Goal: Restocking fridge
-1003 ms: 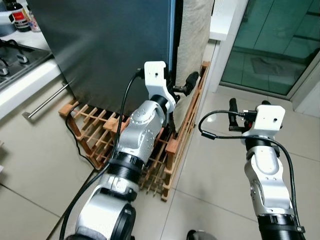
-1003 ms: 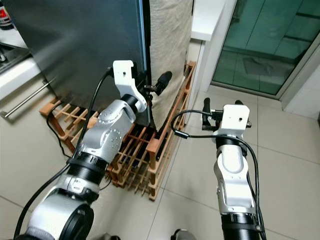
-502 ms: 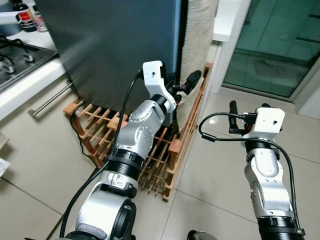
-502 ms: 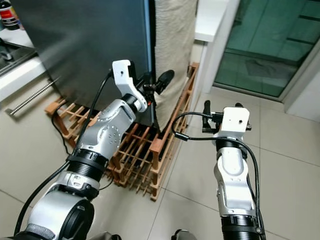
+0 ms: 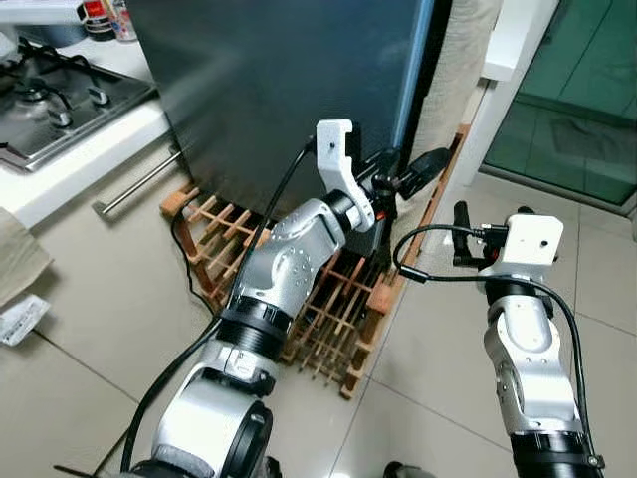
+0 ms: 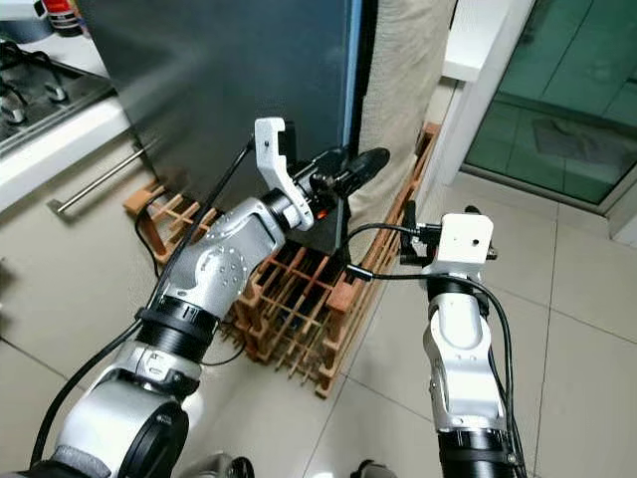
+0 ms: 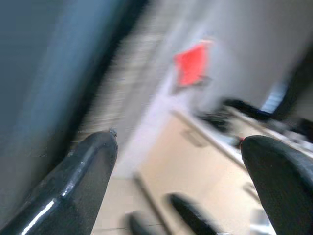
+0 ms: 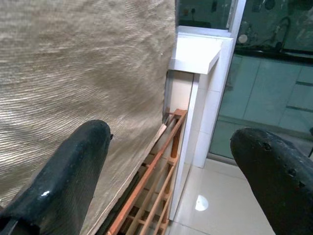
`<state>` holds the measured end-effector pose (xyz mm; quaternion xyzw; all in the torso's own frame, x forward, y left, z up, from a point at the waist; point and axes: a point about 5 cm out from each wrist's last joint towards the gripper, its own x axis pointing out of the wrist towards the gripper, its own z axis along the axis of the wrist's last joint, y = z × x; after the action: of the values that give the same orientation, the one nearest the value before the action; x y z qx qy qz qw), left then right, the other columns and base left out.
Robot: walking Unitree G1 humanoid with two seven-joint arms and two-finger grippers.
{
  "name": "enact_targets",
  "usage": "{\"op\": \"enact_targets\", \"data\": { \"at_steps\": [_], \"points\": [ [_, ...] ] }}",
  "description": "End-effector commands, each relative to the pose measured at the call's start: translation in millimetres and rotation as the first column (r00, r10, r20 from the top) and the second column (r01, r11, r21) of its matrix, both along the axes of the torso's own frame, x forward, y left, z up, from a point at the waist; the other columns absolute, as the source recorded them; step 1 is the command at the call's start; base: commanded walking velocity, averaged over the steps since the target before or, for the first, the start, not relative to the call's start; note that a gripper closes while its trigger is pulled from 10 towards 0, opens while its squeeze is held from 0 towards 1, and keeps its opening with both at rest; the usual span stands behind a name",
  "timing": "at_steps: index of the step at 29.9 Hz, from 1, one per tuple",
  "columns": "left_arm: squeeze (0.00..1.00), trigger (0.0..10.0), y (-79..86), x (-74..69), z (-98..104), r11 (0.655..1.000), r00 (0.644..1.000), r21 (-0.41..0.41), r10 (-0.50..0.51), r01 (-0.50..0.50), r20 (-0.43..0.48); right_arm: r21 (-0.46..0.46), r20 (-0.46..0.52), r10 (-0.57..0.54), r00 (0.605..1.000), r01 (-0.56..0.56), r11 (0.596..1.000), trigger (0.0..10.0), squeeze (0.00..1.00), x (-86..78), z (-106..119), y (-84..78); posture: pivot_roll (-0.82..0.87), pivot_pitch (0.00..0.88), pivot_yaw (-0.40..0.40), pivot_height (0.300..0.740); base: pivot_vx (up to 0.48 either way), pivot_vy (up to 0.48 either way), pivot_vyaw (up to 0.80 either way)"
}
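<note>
While my left end effector (image 6: 348, 171) reaches, fingers apart and empty, at the closed fridge (image 6: 229, 70) door's right edge, I judge I'm at the opening step. Next I must hook that edge and pull. My right end effector (image 6: 408, 221) hovers nearby, fingers spread.

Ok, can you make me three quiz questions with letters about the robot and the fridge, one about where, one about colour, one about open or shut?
1. Where is the left gripper?
A. at the fridge door edge
B. on the stove
C. on the floor

2. What colour is the rack under the fridge?
A. blue
B. brown wood
C. white

3. The right gripper's fingers are:
A. shut
B. holding a bottle
C. open, empty

Answers: A, its fingers reach the door's edge; B, the slats are brown wood; C, the wrist view shows a wide gap.
</note>
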<state>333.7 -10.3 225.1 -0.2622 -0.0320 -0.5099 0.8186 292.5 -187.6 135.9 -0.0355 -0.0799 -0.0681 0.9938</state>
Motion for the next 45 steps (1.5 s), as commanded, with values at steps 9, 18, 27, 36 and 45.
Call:
{"op": "enact_targets", "data": {
  "at_steps": [9, 18, 27, 36, 45],
  "points": [
    [0.00, 10.0, -54.1, -36.1, 17.8, 0.960, 0.973, -0.180, -0.225, 0.213, -0.047, 0.004, 0.005, -0.023, 1.000, 0.023, 1.000, 10.0, 0.00, -2.6, 2.1, -5.5, -0.20, 0.071, 0.051, 0.740, 0.000, 0.000, 0.00],
    [0.00, 10.0, 21.9, -13.9, 22.3, 0.984, 0.994, -0.137, 0.106, -0.110, -0.040, 0.021, 0.035, -0.006, 0.999, 0.005, 1.000, 10.0, 0.00, -5.4, 11.8, -0.2, -0.17, 0.065, 0.054, 0.740, 0.000, 0.000, 0.00],
    [0.00, 10.0, 54.6, -13.4, 25.2, 0.955, 0.960, -0.102, 0.280, -0.279, -0.001, 0.016, 0.028, 0.024, 0.999, -0.024, 1.000, 10.0, 0.00, 1.3, 12.1, 4.2, -0.13, 0.047, 0.036, 0.740, 0.000, 0.000, 0.00],
    [0.00, 10.0, 126.9, 7.0, 5.8, 0.648, 0.648, 0.044, 0.761, -0.760, -0.007, -0.009, 0.016, 0.079, 0.997, -0.079, 0.997, 10.0, 0.00, 22.4, 18.1, 13.9, -0.10, 0.033, 0.014, 0.740, 0.000, 0.000, 0.00],
    [0.00, 10.0, 147.9, -1.0, -7.8, 0.464, 0.484, 0.158, 0.865, -0.871, 0.130, 0.012, 0.047, 0.090, 0.995, -0.091, 0.996, 10.0, 0.00, 39.5, 30.8, 13.9, -0.07, 0.036, -0.008, 0.740, 0.000, 0.000, 0.00]
  ]
}}
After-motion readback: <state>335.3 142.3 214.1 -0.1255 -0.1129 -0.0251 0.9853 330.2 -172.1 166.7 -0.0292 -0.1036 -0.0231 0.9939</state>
